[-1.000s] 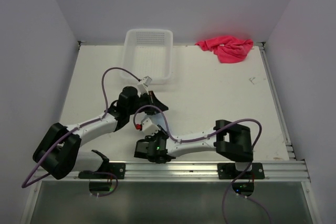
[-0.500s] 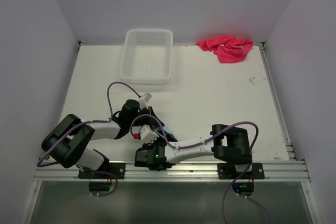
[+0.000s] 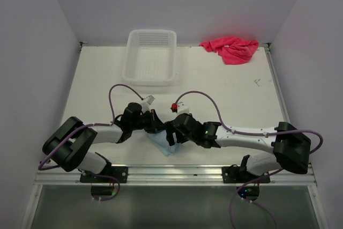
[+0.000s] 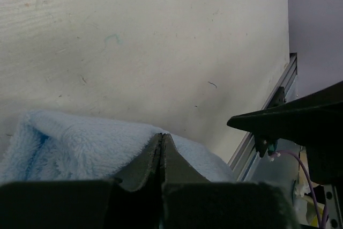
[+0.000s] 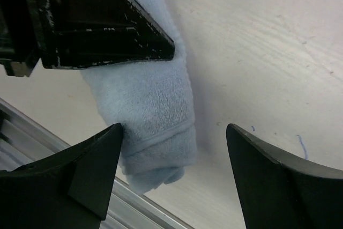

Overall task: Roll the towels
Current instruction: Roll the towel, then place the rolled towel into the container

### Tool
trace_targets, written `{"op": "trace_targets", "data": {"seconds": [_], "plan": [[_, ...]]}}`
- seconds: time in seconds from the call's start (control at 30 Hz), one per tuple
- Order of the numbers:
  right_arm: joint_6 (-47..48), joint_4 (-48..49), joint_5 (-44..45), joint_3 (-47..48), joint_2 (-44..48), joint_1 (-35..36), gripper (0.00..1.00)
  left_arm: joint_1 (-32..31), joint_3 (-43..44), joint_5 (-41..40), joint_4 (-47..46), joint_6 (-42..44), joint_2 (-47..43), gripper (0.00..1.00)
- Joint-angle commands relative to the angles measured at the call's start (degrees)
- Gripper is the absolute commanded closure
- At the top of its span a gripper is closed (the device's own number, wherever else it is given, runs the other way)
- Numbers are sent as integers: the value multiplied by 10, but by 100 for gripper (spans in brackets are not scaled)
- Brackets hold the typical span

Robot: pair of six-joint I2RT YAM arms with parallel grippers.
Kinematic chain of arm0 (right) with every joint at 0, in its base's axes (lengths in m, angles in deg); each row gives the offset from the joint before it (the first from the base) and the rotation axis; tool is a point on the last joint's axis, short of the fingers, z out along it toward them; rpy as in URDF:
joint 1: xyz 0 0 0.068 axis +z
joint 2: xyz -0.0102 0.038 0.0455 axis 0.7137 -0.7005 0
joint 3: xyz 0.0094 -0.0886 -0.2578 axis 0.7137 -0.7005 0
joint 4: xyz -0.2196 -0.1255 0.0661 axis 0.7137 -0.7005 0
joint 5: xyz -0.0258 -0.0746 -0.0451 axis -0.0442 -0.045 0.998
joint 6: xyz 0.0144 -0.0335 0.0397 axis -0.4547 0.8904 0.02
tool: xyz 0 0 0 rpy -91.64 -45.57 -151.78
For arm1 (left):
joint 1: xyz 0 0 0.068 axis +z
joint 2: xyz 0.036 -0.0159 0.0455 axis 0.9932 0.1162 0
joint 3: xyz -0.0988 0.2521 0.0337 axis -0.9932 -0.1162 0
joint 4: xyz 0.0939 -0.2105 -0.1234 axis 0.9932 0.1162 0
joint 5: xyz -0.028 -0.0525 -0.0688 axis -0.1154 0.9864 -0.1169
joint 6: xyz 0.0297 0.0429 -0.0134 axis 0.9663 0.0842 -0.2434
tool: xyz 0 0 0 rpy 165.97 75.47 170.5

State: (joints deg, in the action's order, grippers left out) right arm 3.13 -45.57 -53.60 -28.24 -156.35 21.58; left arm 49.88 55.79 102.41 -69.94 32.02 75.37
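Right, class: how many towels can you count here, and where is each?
2. The light blue towel lies near the table's front edge; the pink-red towel sits crumpled at the far edge, right of the basket.

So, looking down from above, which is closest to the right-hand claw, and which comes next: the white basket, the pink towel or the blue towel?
From the right claw, in the top view:
1. the blue towel, right beside it near the front edge.
2. the white basket, farther back and a little to the left.
3. the pink towel, farthest, at the back on the right by the wall.
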Motion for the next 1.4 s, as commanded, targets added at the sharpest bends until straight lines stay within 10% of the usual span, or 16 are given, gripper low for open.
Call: {"op": "trace_targets", "data": {"seconds": [0.0, 0.33, 0.57, 0.7, 0.97, 1.37], "plan": [[-39, 103, -149, -37, -13, -15, 18, -3, -8, 0, 13, 12, -1, 100], [-60, 176, -176, -94, -37, -25, 24, -2, 5, -3, 32, 22, -14, 100], [-42, 179, -150, -99, -48, -23, 64, -1, 29, -8, 47, 25, -22, 100], [-20, 162, -80, -92, -35, 0, 70, 5, 59, -44, 103, 21, -47, 100], [-29, 101, 168, -49, -69, 87, 72, 28, 174, -161, 295, 26, -114, 33], [-110, -11, 340, 54, -168, 128, 79, 30, 236, -232, 518, 3, -146, 22]]}}
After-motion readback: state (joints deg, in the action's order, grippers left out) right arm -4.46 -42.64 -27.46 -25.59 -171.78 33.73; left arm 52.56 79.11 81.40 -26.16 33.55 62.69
